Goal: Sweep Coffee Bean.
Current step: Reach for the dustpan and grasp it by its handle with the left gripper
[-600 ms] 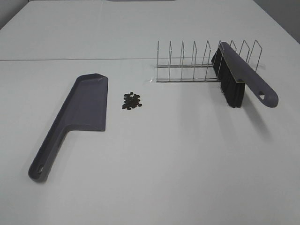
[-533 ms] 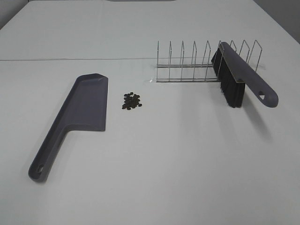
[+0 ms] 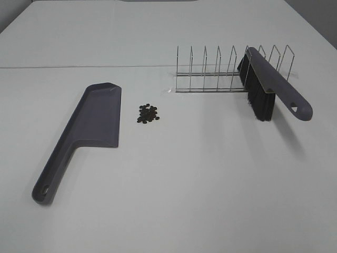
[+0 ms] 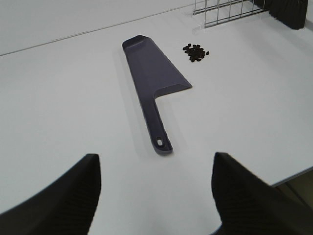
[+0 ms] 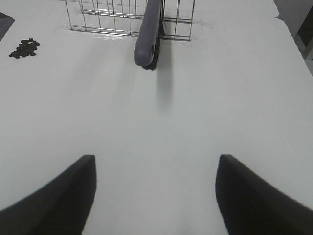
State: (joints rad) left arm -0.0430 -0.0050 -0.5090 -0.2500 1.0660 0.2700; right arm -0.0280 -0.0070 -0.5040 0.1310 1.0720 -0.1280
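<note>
- Exterior high: the coffee bean [image 3: 148, 113] lot sits in a loose dark cluster on the table [image 3: 210, 190], just beside the open lip of the dustpan [image 3: 97, 118], at the pan's 3 o'clock. From the beans, the brush [image 3: 268, 87] is at about 2 o'clock. It is propped in the wire rack [image 3: 205, 89] near the rack's right end, bristles down, with the handle jutting out past the wires toward 5 o'clock. I can't pin down the exact slot. The dustpan holds nothing, and the rack's other slots are bare. Neither arm shows in this view.
- Left wrist: the left gripper [image 4: 155, 169] hangs over the table with its fingers spread wide and nothing between them. The dustpan's handle end lies just ahead of it, and the beans are beyond the pan. I'd take the pan by that long stiff handle.
- Right wrist: the right gripper [image 5: 155, 161] is likewise spread and empty. The brush handle points back at it, well apart. That handle is my hold.
- Handling, as I judge it: the beans are tiny, light and hard. They will roll and scatter under a fast stroke, so they should be pushed gently with the soft bristles, never pinched.
</note>
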